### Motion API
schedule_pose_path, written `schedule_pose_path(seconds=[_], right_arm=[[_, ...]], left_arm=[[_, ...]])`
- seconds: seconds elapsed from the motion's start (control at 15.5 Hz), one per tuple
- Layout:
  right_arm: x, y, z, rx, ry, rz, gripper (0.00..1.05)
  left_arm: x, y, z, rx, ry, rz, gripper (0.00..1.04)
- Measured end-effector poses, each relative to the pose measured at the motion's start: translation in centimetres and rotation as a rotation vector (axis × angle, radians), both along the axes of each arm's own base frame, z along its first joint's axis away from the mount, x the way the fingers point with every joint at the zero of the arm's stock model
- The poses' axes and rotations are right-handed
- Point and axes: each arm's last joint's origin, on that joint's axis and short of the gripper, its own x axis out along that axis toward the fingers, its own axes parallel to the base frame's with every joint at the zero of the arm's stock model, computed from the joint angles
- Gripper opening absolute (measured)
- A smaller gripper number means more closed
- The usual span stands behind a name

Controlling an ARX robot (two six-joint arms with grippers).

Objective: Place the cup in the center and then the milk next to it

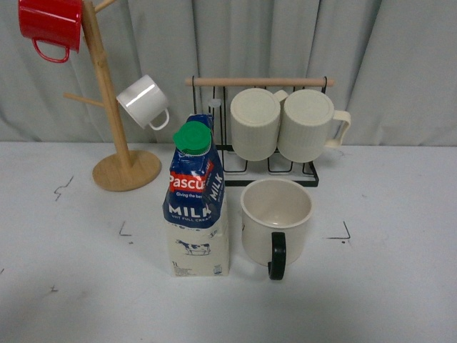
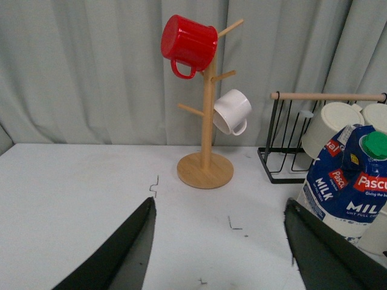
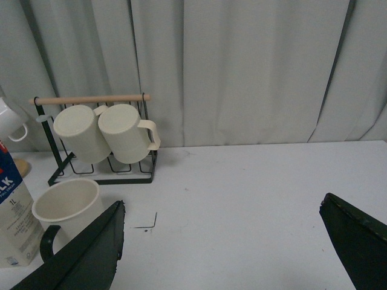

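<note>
Milk, one carton, beside one smooth cup; two ribbed mugs racked; I see both grippers released.

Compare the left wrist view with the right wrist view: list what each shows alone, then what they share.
Only the left wrist view: the red enamel mug on the wooden mug tree, the milk carton's green cap and the open left gripper.

Only the right wrist view: the open right gripper.

Both: the blue Pascual milk carton, the black wire rack with ribbed cream mugs, the small white mug, the wide cream cup upright beside the carton.
</note>
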Motion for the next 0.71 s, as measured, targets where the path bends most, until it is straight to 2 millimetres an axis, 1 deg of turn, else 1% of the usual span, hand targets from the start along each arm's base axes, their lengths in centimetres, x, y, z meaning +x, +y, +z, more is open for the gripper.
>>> schedule_pose_path(seconds=[0.13,0.19,0.26,0.71], right_arm=[[0.00,0.00,0.00,0.000,0.000,0.000,0.98],[0.00,0.00,0.00,0.000,0.000,0.000,0.98],[0.00,0.00,0.00,0.000,0.000,0.000,0.98],[0.00,0.00,0.00,0.000,0.000,0.000,0.98]], left_arm=[[0.00,0.00,0.00,0.000,0.000,0.000,0.89],[0.00,0.00,0.00,0.001,0.000,0.000,1.00],[0.00,0.00,0.00,0.001,0.000,0.000,0.97],[0.00,0.00,0.00,0.001,0.000,0.000,0.98]])
